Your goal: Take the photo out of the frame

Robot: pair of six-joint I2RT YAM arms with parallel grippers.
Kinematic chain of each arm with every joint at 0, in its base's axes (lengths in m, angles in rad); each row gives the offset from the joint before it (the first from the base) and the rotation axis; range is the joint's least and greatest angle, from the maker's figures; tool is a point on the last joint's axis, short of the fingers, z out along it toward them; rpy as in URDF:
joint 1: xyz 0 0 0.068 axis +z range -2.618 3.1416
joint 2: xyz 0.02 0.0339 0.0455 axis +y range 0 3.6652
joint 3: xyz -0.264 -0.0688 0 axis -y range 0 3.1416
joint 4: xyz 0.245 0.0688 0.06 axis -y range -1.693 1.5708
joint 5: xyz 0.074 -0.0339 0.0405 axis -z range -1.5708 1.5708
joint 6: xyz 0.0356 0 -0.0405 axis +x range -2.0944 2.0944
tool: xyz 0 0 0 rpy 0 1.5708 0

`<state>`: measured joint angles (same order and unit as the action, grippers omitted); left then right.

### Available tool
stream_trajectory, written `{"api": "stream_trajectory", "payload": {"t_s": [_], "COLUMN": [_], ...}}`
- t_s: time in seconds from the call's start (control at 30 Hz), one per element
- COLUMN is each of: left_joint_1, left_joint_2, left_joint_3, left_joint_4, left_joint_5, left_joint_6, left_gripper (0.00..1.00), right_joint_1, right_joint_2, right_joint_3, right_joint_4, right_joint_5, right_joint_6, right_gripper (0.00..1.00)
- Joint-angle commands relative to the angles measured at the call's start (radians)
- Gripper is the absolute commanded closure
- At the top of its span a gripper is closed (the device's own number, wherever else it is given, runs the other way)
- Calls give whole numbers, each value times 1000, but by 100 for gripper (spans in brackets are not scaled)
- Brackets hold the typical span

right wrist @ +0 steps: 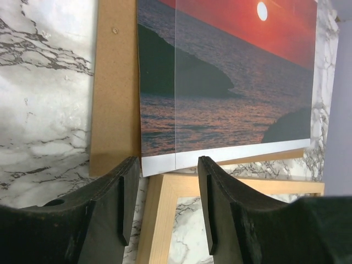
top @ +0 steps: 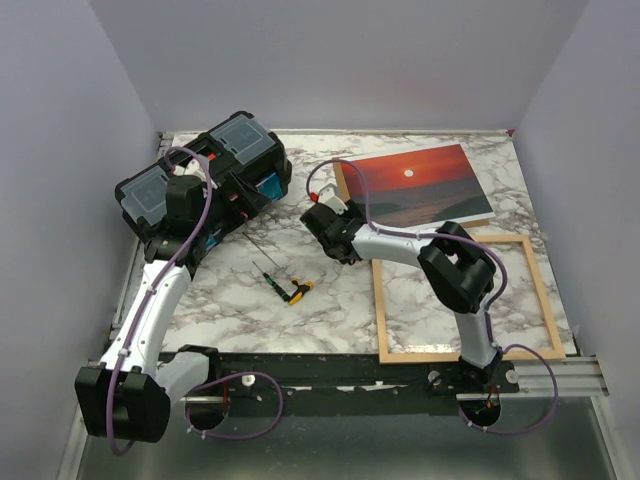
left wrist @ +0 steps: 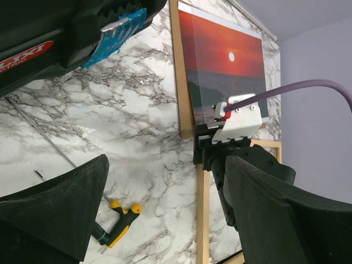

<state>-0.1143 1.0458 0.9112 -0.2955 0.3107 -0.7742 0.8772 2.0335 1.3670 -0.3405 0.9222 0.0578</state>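
**Right gripper fingers straddle the photo's near edge**

Black fingers of the right gripper (right wrist: 168, 165) fill the bottom of the wrist view, spread apart and holding nothing. The photo (right wrist: 220, 82) lies flat at the far right of the desk (top: 330, 300), face up on the brown backing board (right wrist: 115, 99), which shows as a strip along its left side. Its white lower margin sits just beyond the gap between the fingers. The frame (top: 545, 290) rests nearer the arms, its far rail just in front of the photo's near edge; only marble shows inside it.

As I judge it, the print is already clear of the frame, and the step in hand is lifting it off the board. To do that well, catch the margin alone: come in low at the near-left corner, slip one finger under the paper and not under the board, and close gently so the print does not crease.

The right arm folds high over the frame, forearm stretched left towards that corner. The left gripper (left wrist: 165, 187) hangs wide open near the toolbox (top: 240, 140), well apart from the photo.
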Motion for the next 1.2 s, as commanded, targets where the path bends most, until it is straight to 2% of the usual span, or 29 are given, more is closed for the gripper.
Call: {"api": "stream_trajectory", "payload": {"t_s": [0.0, 0.83, 1.1, 1.17], "left_joint_1": [15, 59, 60, 61], "left_joint_2": [-17, -10, -7, -8], "left_joint_3": [-18, -46, -53, -60], "left_joint_4": [20, 54, 65, 72], "left_joint_5": [47, 96, 109, 111], "left_joint_6": [0, -19, -29, -34], "left_gripper": [10, 10, 10, 10], "right_joint_1": [7, 7, 7, 7], "right_joint_2": [45, 183, 195, 197], "right_joint_3": [47, 68, 6, 4], "right_joint_4": [-11, 25, 214, 242], "right_joint_5": [49, 178, 222, 218], "right_joint_6": [-31, -47, -197, -214], "right_gripper": [48, 56, 64, 69]}}
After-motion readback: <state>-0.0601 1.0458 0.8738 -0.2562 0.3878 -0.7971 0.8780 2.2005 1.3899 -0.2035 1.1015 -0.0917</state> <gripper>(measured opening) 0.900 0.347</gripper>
